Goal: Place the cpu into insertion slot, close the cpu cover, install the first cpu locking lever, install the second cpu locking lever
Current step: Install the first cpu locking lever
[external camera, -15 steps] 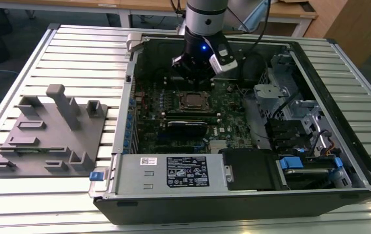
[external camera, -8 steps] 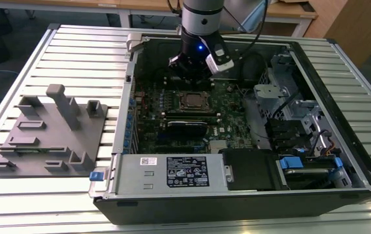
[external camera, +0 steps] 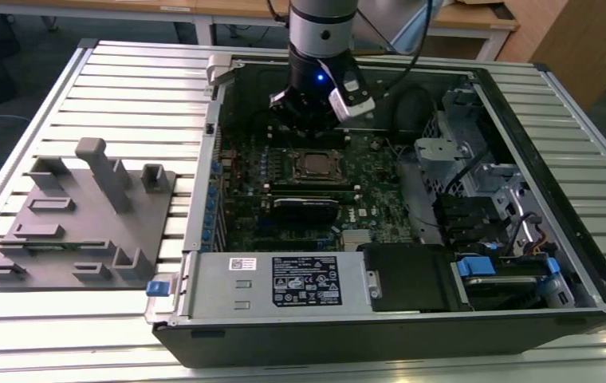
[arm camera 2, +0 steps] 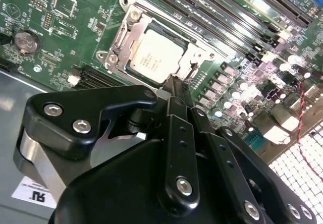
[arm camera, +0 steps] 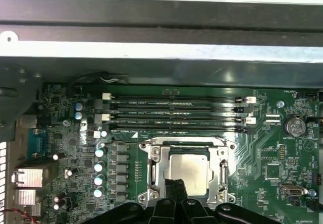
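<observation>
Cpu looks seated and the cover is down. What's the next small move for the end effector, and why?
Probably nudge the end effector onto the locking lever beside its tip. The cpu lies under the closed cpu cover, and the shut tip hangs at that edge. Whether the lever is latched is unclear.

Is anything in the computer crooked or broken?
Nothing stands out. The cpu lies flat and square in the insertion slot, and the cpu cover frames it evenly. The gripper is close by the slot's edge.
</observation>
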`<state>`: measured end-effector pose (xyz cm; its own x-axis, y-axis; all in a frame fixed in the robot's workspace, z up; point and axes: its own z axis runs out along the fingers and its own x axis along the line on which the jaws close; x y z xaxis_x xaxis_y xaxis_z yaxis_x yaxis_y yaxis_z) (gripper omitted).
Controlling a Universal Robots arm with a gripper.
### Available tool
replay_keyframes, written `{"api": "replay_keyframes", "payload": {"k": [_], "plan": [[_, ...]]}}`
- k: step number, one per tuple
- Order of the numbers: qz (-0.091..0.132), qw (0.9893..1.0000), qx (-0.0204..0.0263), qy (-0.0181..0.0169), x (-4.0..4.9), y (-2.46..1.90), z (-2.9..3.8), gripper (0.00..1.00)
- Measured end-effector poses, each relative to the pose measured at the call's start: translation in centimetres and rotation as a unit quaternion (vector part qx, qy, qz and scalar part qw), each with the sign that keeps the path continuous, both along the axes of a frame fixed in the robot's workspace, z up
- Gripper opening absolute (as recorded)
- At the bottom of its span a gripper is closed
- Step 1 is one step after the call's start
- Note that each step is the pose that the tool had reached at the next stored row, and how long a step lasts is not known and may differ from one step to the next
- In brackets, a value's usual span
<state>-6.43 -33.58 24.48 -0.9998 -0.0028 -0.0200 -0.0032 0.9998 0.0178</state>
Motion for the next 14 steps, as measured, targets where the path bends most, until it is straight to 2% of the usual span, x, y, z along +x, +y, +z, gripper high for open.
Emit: {"api": "replay_keyframes", "payload": {"k": [14], "plan": [[0.000,1.0000,0.0000,-0.0030,-1.90,0.00,0.00,0.10]]}}
